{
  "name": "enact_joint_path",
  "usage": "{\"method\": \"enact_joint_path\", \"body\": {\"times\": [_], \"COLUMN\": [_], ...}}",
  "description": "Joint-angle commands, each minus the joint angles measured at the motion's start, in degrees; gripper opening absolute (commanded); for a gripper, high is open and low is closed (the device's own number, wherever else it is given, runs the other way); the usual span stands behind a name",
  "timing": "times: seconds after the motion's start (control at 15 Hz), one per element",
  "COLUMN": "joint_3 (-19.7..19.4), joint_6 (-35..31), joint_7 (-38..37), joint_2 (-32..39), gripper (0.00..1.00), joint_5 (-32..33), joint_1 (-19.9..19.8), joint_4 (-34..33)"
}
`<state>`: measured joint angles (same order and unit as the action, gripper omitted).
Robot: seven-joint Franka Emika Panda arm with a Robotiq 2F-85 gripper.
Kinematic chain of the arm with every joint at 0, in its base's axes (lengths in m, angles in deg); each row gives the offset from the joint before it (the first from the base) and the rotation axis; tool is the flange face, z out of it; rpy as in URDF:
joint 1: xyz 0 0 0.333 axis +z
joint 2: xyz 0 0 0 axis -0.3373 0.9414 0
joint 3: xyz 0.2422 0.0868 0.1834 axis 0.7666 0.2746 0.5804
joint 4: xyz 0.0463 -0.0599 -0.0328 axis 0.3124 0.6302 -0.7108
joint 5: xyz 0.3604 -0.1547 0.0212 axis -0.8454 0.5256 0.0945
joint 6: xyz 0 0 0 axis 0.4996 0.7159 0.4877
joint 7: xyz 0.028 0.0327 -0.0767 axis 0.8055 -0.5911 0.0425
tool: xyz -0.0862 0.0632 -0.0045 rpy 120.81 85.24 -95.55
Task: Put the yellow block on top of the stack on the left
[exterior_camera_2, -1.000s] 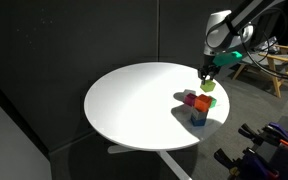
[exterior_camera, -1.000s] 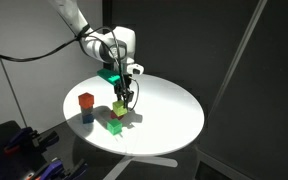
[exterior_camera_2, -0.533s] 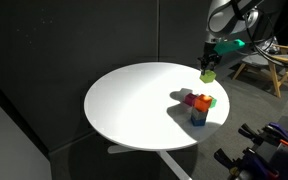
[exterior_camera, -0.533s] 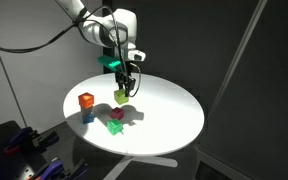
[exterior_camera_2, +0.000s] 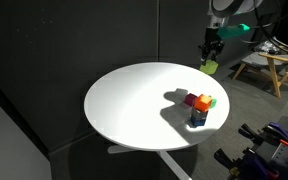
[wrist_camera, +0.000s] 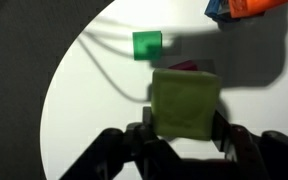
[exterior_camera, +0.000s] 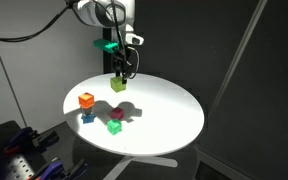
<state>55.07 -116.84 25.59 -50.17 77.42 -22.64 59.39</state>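
**A:** The end effector (exterior_camera: pixel 120 78) is clamped on the yellow block (exterior_camera: pixel 119 85) and holds it in the air above the round white surface (exterior_camera: pixel 174 110). Which way is the stack (exterior_camera: pixel 87 107)?

**B:** Off to one side and lower: an orange cube over a blue one, near the rim.

**A:** Anything in between?

**B:** The green cube (exterior_camera: pixel 113 129) and pink cube (exterior_camera: pixel 115 126) sit roughly beneath the block, low down. The air over the stack looks open. The rim is close, though, so I'd judge that a skewed release could tip the block overboard.
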Motion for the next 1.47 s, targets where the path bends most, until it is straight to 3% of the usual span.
{"method": "enact_joint_path", "body": {"times": [0.0,0.47,1.4], "joint_3": [1.11,3.21,5.63], "joint_6": [5.0,8.1,7.66], "joint_7": [0.33,1.47,3.93], "joint_2": [-3.12,-5.89,-9.83], "gripper": [0.31,0.31,0.31], "joint_5": [-1.18,-1.89,-1.2], "joint_1": [-0.03,0.73,3.13], "joint_4": [-1.45,-1.48,3.57]}}
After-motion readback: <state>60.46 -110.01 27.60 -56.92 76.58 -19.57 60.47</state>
